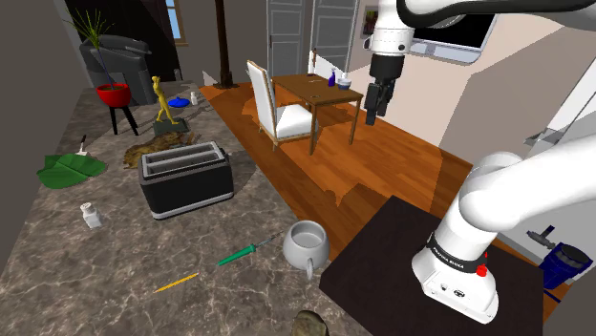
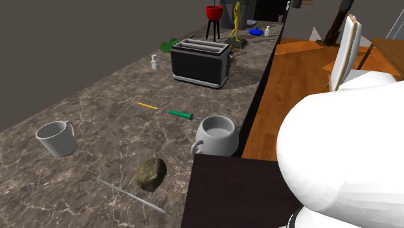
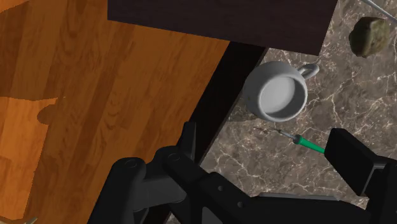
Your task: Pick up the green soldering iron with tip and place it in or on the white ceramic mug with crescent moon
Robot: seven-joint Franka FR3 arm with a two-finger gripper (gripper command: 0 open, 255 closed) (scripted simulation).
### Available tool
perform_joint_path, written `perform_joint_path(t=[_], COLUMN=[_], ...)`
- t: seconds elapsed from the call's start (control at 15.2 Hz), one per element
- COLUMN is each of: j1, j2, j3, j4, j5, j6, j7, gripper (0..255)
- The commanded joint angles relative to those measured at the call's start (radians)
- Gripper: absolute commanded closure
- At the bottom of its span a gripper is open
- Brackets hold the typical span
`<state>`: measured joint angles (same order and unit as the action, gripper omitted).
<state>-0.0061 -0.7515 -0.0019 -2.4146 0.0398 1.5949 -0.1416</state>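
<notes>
On the marble counter (image 1: 57, 258), the toaster (image 1: 187, 178) stands well clear. Your gripper (image 1: 375, 103), fingers spread and empty, hangs high over the wood floor (image 1: 401, 162). The mug (image 1: 306, 243) sits just beside the green soldering iron (image 1: 239, 254), which lies flat. Expect it light, rigid, slim; take its handle crosswise. A yellow pencil (image 1: 177, 283) lies near; nothing seems to block you.

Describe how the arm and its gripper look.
The arm is white with rounded links and dark joint bands; one band carries small white lettering, with a red dot beside it. The gripper is all black, with two blocky fingers.
</notes>
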Motion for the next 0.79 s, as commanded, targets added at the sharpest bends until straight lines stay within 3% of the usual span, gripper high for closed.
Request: perform_joint_path(t=[0.0,0.73], j1=[0.000,0.089], j2=[0.000,0.298], j3=[0.000,0.067], j4=[0.000,-0.063], j5=[0.000,0.041], j6=[0.000,0.346], j7=[0.000,-0.067], gripper=[0,0])
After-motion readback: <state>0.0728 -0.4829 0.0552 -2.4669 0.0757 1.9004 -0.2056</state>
